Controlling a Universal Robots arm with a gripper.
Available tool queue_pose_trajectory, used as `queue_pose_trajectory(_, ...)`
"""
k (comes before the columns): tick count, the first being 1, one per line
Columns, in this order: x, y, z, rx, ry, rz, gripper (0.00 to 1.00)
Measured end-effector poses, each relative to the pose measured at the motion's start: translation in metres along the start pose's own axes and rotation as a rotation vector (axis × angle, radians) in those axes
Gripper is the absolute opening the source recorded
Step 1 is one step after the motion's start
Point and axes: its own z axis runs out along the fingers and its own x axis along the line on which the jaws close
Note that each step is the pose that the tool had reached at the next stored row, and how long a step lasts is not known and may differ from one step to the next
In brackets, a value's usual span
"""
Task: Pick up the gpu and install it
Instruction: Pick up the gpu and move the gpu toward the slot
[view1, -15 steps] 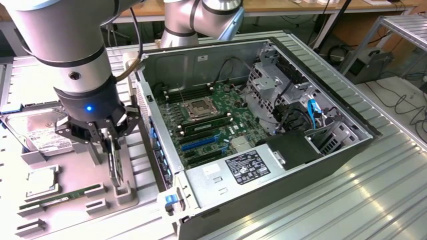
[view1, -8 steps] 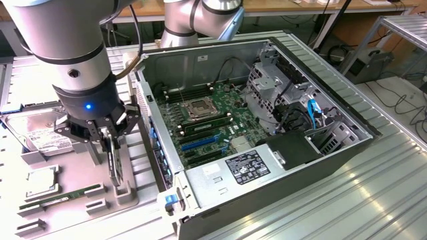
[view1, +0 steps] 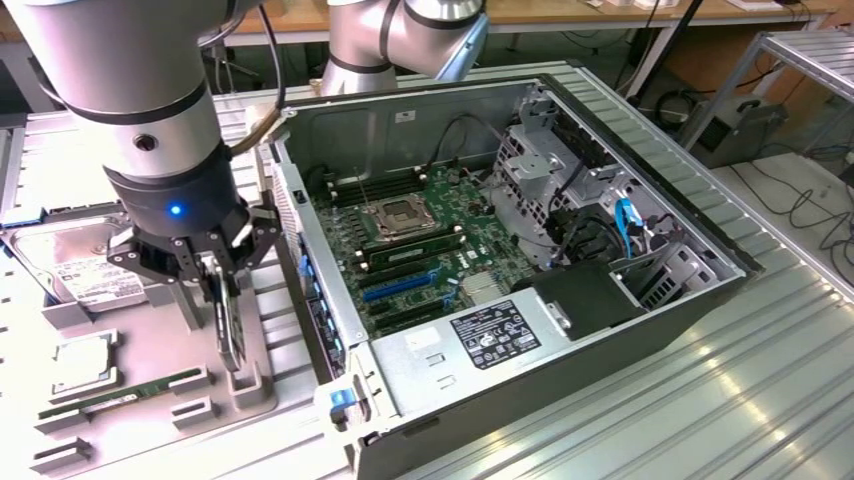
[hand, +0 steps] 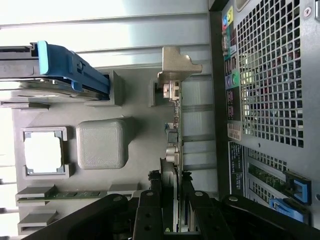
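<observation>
The gpu (view1: 231, 335) hangs on edge from my gripper just above the grey parts holder (view1: 160, 350), at the exterior view's left beside the open computer case. My gripper (view1: 227, 310) comes down over its top edge with one finger on each face. In the wrist view the gpu (hand: 173, 145) is edge-on, its metal bracket (hand: 176, 67) at the far end. My gripper (hand: 171, 192) has its black fingers (hand: 155, 200) pressed against both sides of the card, shut on it. The card's lower edge is clear of the holder.
The open computer case (view1: 694, 290) lies on its side with the motherboard (view1: 414, 240) and blue expansion slots (view1: 400, 285) exposed. The holder carries a hard drive (view1: 67, 262), a CPU (view1: 83, 360) and a RAM stick (view1: 120, 395). The case's rear grille (hand: 270, 75) lies close alongside the card.
</observation>
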Motion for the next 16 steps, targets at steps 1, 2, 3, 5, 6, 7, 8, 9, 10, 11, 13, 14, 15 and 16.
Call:
queue_pose_trajectory(1,0.0,0.0,-0.0003,-0.0001,-0.0001,0.0,0.26)
queue_pose_trajectory(2,0.0,0.0,-0.0009,0.0,0.0,0.0,0.26)
queue_pose_trajectory(3,-0.0001,0.0,-0.0011,0.0,0.0,0.0,0.26)
queue_pose_trajectory(5,-0.0001,0.0,-0.0017,0.0,0.0,0.0,0.26)
queue_pose_trajectory(6,-0.0001,0.0,-0.0021,0.0001,0.0,0.0,0.26)
queue_pose_trajectory(7,-0.0001,0.0,-0.0024,0.0,0.0,0.0,0.26)
queue_pose_trajectory(8,-0.0001,0.0,-0.0028,0.0001,0.0001,0.0,0.26)
queue_pose_trajectory(9,-0.0001,0.0001,-0.003,0.0,0.0,0.0,0.26)
queue_pose_trajectory(10,-0.0001,0.0001,-0.0033,0.0,0.0,0.0,0.26)
queue_pose_trajectory(11,-0.0001,0.0001,-0.0036,0.0,0.0,0.0,0.26)
queue_pose_trajectory(13,-0.0001,0.0001,-0.0044,0.0001,0.0001,0.0,0.26)
queue_pose_trajectory(14,-0.0002,0.0001,-0.0049,0.0,0.0,0.0,0.26)
queue_pose_trajectory(15,-0.0002,0.0001,-0.0051,-0.0001,-0.0001,0.0,0.26)
queue_pose_trajectory(16,-0.0002,0.0001,-0.0055,0.0,0.0,0.0,0.26)
